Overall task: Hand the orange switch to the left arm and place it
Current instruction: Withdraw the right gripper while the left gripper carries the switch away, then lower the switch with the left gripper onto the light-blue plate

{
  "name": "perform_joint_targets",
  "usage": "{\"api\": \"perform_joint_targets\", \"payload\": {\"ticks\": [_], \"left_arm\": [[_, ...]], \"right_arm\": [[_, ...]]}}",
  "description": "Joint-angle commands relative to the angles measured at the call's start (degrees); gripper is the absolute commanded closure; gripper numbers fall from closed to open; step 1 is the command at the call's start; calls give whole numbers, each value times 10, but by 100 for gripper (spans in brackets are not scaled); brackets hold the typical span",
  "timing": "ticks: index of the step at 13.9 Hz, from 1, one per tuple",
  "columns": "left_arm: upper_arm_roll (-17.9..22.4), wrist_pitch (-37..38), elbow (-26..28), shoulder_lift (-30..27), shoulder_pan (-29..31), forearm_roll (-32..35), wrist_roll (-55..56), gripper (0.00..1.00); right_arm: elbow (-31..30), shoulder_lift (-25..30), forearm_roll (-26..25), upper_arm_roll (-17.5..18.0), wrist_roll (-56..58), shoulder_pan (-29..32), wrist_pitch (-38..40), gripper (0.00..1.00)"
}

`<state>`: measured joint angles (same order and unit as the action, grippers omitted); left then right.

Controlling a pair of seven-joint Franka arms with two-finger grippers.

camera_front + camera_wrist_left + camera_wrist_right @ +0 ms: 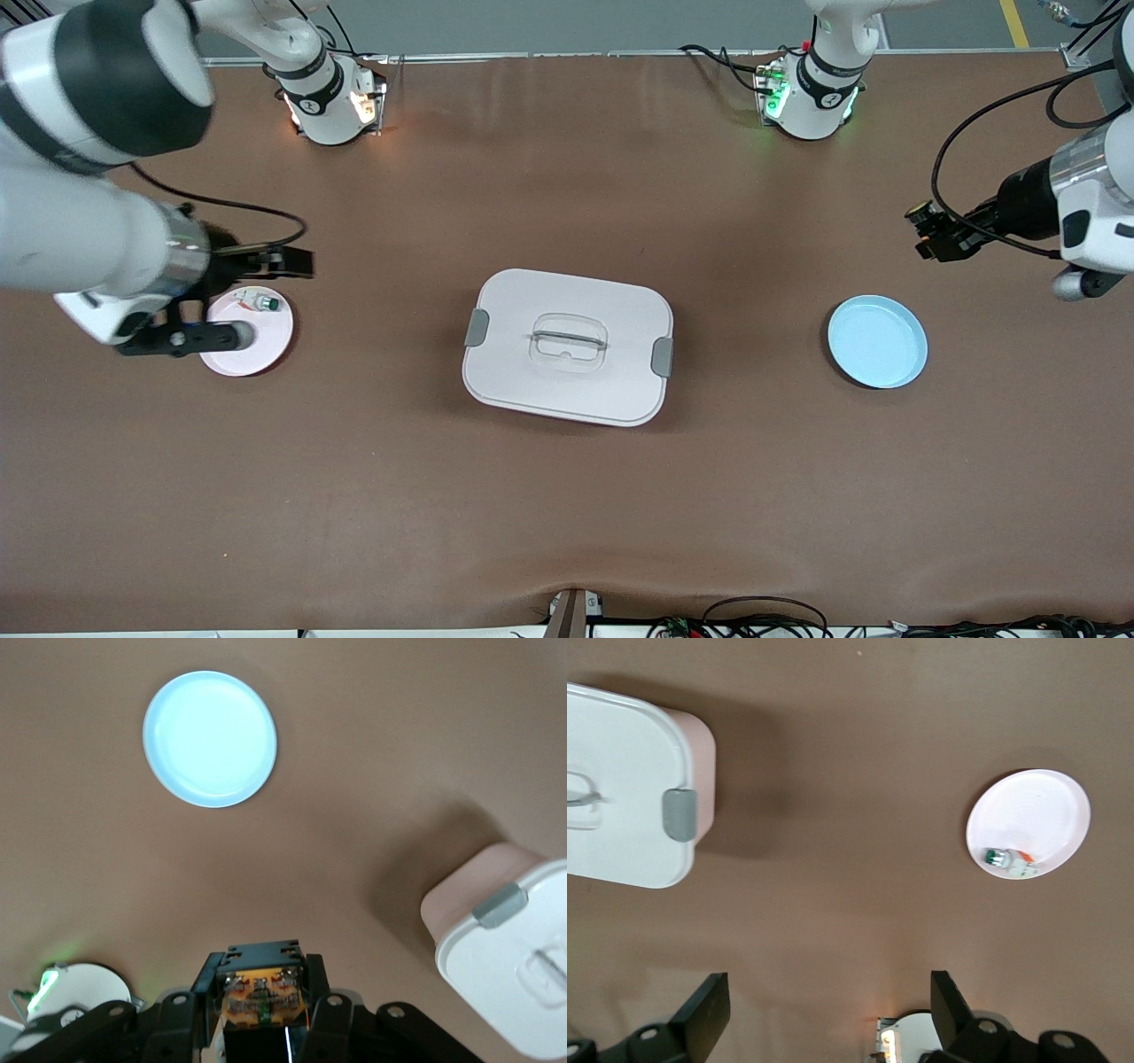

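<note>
The job is past its first step, the pick-up: the orange switch has already been lifted. The right gripper [282,299] hangs over the round pale-pink plate [266,350] at the right arm's end of the table, with its two black fingers spread wide and nothing between them. A small green-capped bottle lies on that plate, on the part farther from the front camera. It is a tiny piece that shows an orange streak on a pale body. A small silver part with a green cap [268,304] belongs to the same bottle (the right wrist view shows them as one piece).

The next move probably takes the right gripper away from the plate, empty.

The left gripper [926,232] waits with its fingers closed on the orange switch, above bare table near the round light-blue plate [877,342]. The large white rounded plastic box with grey side latches [567,346] stands between the two plates.
</note>
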<state>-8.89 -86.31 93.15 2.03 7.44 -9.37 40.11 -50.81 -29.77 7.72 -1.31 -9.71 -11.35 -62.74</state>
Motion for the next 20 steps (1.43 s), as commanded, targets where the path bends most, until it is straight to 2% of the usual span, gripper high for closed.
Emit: {"api": "perform_joint_targets", "payload": {"ticks": [1, 3, 4, 5, 8, 10, 13, 15, 20], "left_arm": [[-5, -53, 81, -57, 13, 38, 71, 100], [-9, -132, 153, -90, 13, 51, 142, 100], [-9, -161, 179, -98, 13, 50, 162, 100], [-9, -181, 199, -99, 13, 51, 174, 100], [-11, -247, 249, -106, 13, 57, 226, 100], [-16, -278, 273, -103, 13, 94, 260, 100], [-16, -342, 326, -99, 18, 96, 276, 100], [-17, -370, 345, -94, 29, 96, 276, 100], [-17, -434, 372, -55, 49, 97, 277, 100]], "right_arm": [[2, 8, -15, 11, 35, 47, 23, 0], [2, 8, -19, 10, 79, 76, 35, 0], [2, 7, -37, 10, 84, 81, 37, 0], [1, 7, -52, 10, 84, 80, 40, 0], [0, 5, -52, 11, 83, 82, 32, 0], [-2, 2, -53, 10, 78, 83, 29, 0], [-3, 1, -52, 11, 86, 123, 26, 0], [-4, 1, -52, 11, 84, 141, 27, 0], [-5, 6, -71, 10, 77, 140, 33, 0]]}}
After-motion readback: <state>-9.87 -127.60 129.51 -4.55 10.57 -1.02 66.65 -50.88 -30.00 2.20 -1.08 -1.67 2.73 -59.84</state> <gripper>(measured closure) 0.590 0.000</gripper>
